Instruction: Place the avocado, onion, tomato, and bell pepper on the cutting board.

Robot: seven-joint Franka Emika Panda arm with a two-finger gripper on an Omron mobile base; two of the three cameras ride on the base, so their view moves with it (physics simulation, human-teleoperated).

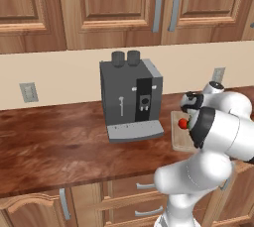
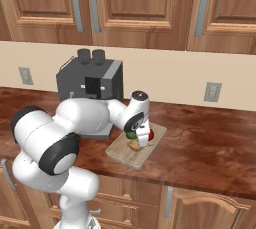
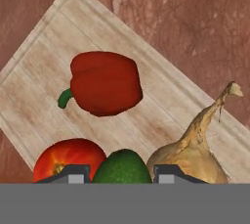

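Note:
The light wooden cutting board (image 3: 44,71) lies on the dark counter, to the right of the coffee machine in the right base view (image 2: 131,157). On it are the red bell pepper (image 3: 105,83) with its green stem, the tomato (image 3: 68,159), the tan onion (image 3: 195,147) and the dark green avocado (image 3: 122,165). My gripper (image 3: 122,173) hangs low over the board's near part, shut on the avocado, which sits between the two fingertips (image 3: 73,174). The avocado touches the tomato on one side and the onion on the other. In the right base view the gripper (image 2: 141,138) sits over the board.
A grey coffee machine (image 1: 131,99) stands on the counter just left of the board, close to the arm. Wall cabinets (image 1: 114,3) hang above. Bare counter (image 2: 210,143) stretches right of the board. The counter's front edge runs close below the board.

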